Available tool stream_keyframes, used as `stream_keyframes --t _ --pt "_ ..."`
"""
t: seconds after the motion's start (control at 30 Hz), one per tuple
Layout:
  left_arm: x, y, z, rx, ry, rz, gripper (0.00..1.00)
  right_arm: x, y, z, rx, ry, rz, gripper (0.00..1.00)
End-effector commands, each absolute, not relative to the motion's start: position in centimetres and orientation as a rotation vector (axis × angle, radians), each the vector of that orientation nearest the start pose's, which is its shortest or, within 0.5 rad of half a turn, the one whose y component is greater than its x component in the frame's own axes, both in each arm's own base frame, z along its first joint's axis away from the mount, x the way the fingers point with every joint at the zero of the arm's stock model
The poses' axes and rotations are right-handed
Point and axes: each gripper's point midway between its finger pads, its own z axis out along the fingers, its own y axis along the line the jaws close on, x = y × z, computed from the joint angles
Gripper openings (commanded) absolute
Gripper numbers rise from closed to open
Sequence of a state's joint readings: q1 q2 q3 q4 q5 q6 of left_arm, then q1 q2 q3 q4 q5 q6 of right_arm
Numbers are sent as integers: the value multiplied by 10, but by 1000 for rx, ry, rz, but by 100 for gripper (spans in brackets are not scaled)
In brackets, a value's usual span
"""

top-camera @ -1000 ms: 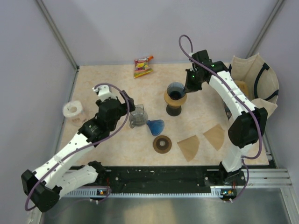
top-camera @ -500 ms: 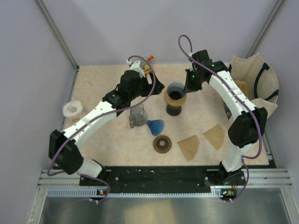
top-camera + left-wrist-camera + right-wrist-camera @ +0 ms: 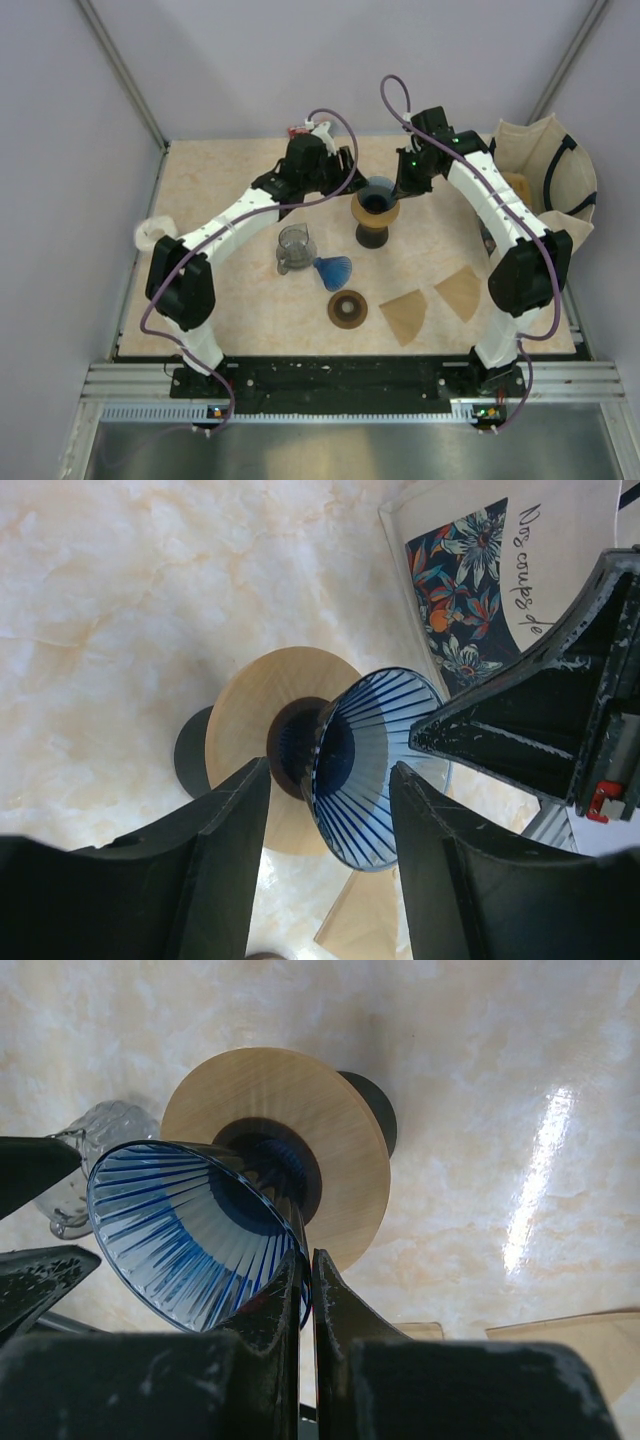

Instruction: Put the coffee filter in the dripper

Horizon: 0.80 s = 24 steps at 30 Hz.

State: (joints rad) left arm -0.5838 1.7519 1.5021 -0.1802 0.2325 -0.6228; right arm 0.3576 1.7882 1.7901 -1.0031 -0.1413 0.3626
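Observation:
A blue ribbed glass dripper (image 3: 377,195) sits on a stand with a wooden collar (image 3: 372,215) at the back middle. My right gripper (image 3: 400,190) is shut on the dripper's right rim; in the right wrist view (image 3: 308,1260) the rim sits pinched between the fingers. My left gripper (image 3: 350,180) is open and empty just left of the dripper, with the dripper (image 3: 375,770) showing between its jaws, apart from them. Two brown paper coffee filters (image 3: 405,320) (image 3: 460,293) lie flat on the table at the front right.
A second blue dripper (image 3: 333,270) lies on its side beside a clear glass cup (image 3: 295,248). A brown wooden ring (image 3: 347,309) lies in front. A tissue roll (image 3: 152,233) stands at the left edge. A cloth bag (image 3: 545,180) stands at the right.
My left arm has swung from the front left to the back and now reaches the dripper's left side. The right arm and the dripper have not moved.

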Motion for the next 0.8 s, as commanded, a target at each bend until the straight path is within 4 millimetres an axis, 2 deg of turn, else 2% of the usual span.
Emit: stream_keyframes --t 0.0,0.23,0.47,0.77 --pt "411 -353 258 145 2078 -1024 55 380 179 184 -88 2677 382 0" --pt "418 -355 248 138 2107 -999 49 382 179 178 -82 2685 395 0" --pt "425 -353 241 104 2123 -970 36 382 180 174 -94 2695 410 0" --pt "429 -354 219 82 2227 -918 8 383 180 162 -92 2733 447 0"
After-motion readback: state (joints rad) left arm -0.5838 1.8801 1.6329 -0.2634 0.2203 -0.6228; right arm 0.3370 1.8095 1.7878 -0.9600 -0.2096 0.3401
